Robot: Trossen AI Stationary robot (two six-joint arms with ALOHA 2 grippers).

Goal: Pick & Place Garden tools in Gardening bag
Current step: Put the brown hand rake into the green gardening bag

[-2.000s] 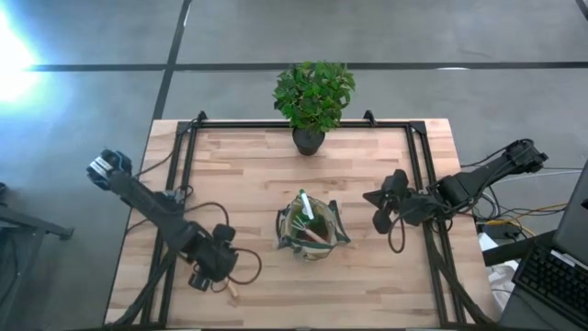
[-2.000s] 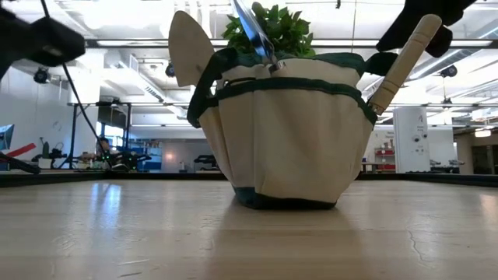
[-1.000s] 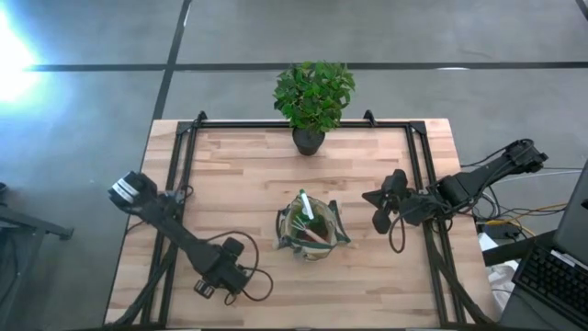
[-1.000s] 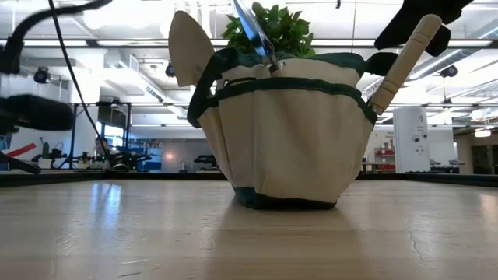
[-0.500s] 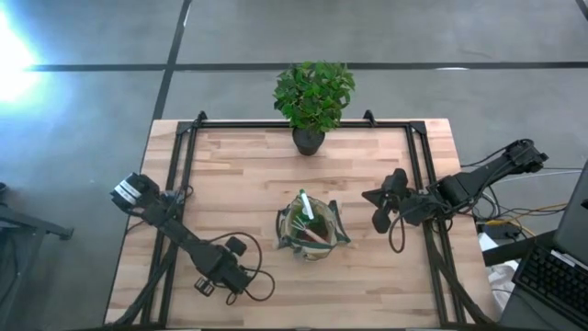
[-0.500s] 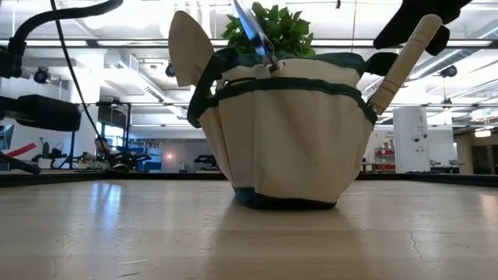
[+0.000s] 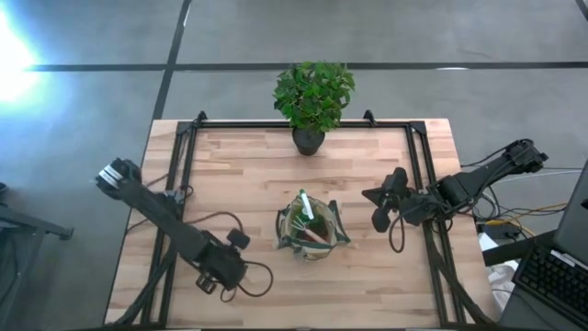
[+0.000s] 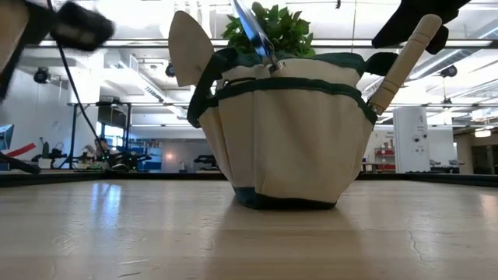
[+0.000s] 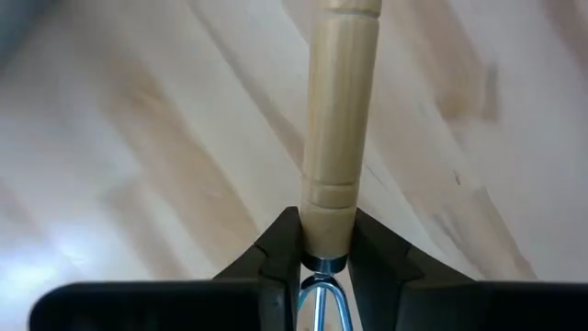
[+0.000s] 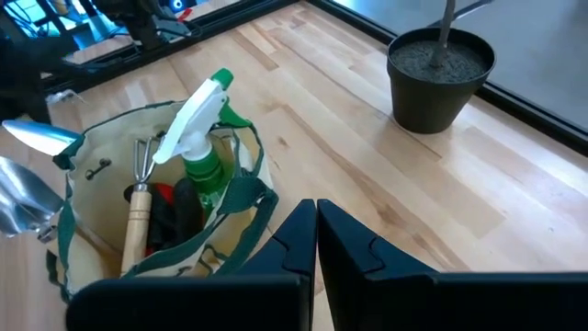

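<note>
Currently you have: table point(image 7: 257, 175); gardening bag point(image 7: 311, 230) at its centre, spray bottle point(image 10: 203, 138) and fork point(image 10: 140, 207) inside; right gripper point(image 7: 378, 210) beside it, fingers together; left gripper point(image 9: 322, 267), near front-left edge, clamped on a wooden-handled tool point(image 9: 338, 129).

Robotics lab or open industrial workspace. Butcher-block table point(image 7: 257, 175) with black metal frame rails along its edges, standing on a grey concrete floor point(image 7: 386, 32) marked with dark lines. Low view: long ceiling strip lights point(image 8: 132, 43), white beams, distant workbenches point(image 8: 117, 159) cluttered with equipment at 9 o'clock, a white cabinet point(image 8: 410, 140) at 3 o'clock. Cables point(image 7: 501, 221) and a keyboard point(image 7: 551, 276) sit off the table toward 4 o'clock
</note>
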